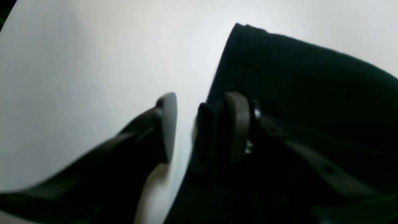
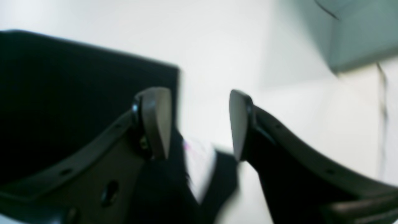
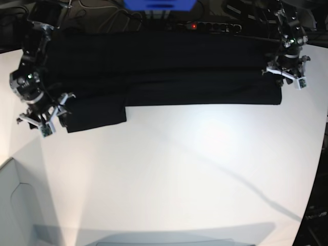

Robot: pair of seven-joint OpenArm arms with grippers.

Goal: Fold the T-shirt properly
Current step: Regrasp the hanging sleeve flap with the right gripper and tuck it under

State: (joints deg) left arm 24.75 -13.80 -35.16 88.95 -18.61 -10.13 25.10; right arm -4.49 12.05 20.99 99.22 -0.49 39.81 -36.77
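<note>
Left gripper (image 1: 186, 127): two dark curved fingers, each ending in flat oval olive-grey pad (image 1: 238, 126); row of small round holes along finger spine; brass-coloured screw at pad base.
Right gripper (image 2: 200, 124): same build, pale grey pad faces, oval slot in finger.
Both arms (image 3: 31, 56): black jointed housings, white wrist brackets, small green lights.

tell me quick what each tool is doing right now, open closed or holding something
Left tool: open, pads apart at the edge of the T-shirt, gripping nothing.
Right tool: open, wide gap, nothing clamped, shirt corner lying below it.
</note>
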